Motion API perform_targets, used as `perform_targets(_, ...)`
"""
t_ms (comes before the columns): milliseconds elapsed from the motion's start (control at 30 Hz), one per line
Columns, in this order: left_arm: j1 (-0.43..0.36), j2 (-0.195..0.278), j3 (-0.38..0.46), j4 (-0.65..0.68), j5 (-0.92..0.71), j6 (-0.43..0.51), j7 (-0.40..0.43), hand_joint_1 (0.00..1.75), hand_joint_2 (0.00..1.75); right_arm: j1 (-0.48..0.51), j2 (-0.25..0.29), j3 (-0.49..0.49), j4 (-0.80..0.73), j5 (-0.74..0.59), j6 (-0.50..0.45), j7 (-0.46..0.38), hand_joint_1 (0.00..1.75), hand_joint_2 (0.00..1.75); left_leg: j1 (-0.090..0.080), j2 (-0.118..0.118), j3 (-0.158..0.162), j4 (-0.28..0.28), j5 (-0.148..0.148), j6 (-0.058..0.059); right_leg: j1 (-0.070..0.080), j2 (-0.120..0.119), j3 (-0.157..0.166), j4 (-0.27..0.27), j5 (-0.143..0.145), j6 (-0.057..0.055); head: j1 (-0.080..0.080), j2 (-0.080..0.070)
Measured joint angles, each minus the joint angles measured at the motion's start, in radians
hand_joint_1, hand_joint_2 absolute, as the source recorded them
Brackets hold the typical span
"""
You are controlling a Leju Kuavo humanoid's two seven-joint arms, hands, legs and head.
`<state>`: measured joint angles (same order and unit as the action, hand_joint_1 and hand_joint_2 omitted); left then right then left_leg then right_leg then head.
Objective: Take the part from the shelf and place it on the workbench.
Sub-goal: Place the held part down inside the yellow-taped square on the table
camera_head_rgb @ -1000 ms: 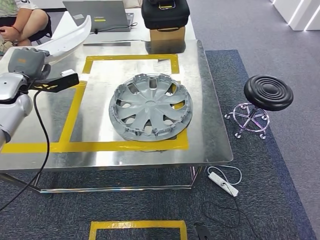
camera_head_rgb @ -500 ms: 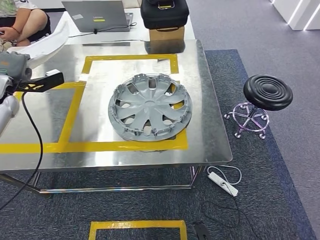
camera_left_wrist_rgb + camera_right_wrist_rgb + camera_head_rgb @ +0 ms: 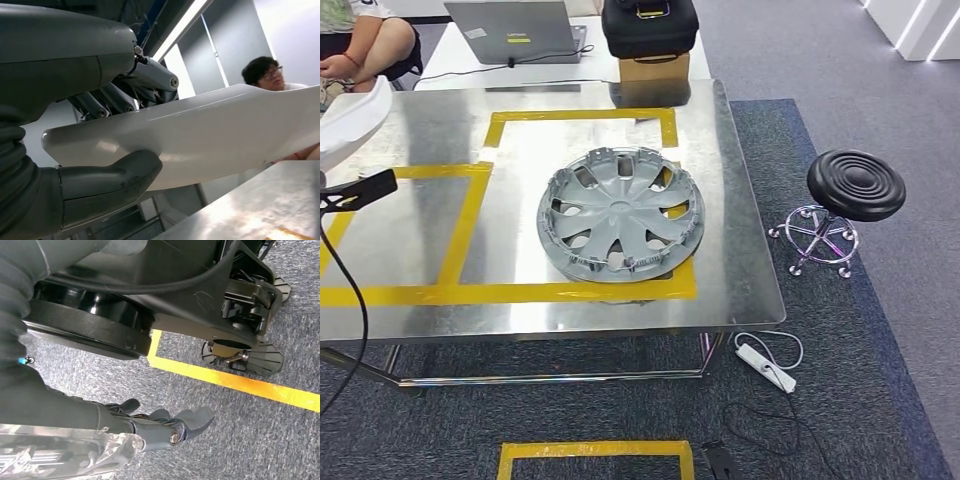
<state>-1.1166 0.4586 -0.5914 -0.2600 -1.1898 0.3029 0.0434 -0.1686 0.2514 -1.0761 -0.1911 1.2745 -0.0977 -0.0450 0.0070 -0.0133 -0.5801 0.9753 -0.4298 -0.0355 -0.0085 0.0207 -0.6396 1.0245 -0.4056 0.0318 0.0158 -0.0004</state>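
Left hand is gripping the long white curved plastic part between thumb and fingers, at the far left above the shiny metal workbench. Lowering it level and slowly would be wise.

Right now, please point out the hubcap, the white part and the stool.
hubcap (image 3: 620, 213): head view, centre hub.
white part (image 3: 226, 125): left wrist view, its broad smooth face.
stool (image 3: 856, 184): head view, black round seat.
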Motion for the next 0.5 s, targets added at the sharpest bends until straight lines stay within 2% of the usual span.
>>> perform_targets(100,0.005,0.016,0.006,0.004,0.002,-0.001,0.002,1.75,1.75,0.000,0.000,0.000,0.000,0.000,0.000,0.000,0.00,1.75,0.000,0.000,0.000,0.000,0.000,0.000,0.000,0.000,0.000,0.000,0.000,0.000,0.000,0.000)
perform_targets(233,0.016,0.024,0.012,0.008,0.007,0.000,0.003,0.00,1.75,-0.001,0.000,0.000,0.000,-0.001,0.001,-0.001,0.00,0.00,0.000,0.000,0.000,0.000,0.000,0.000,0.000,0.000,0.000,0.000,0.000,0.000,0.000,0.000)
perform_targets(267,0.019,0.025,0.014,0.008,0.009,0.002,0.003,0.00,1.75,-0.001,0.000,0.000,0.000,-0.001,0.001,-0.001,0.00,0.00,0.000,0.000,0.000,0.000,0.000,0.000,0.000,0.000,0.000,0.000,0.000,0.000,0.000,0.000)
perform_targets(400,0.031,0.030,0.032,0.009,0.024,0.021,0.002,0.00,0.00,-0.001,0.000,0.000,0.000,-0.002,0.001,-0.002,0.00,0.00,0.000,0.000,0.000,0.000,0.000,0.000,0.000,0.000,0.000,0.000,0.000,0.000,0.000,0.000)
perform_targets(500,0.039,0.034,0.041,0.009,0.028,0.028,-0.001,0.00,0.00,-0.001,0.000,0.000,0.000,-0.001,0.001,-0.002,0.00,0.00,0.000,0.000,0.000,0.000,0.000,0.000,0.000,0.000,0.000,0.000,0.000,0.000,0.000,0.000)
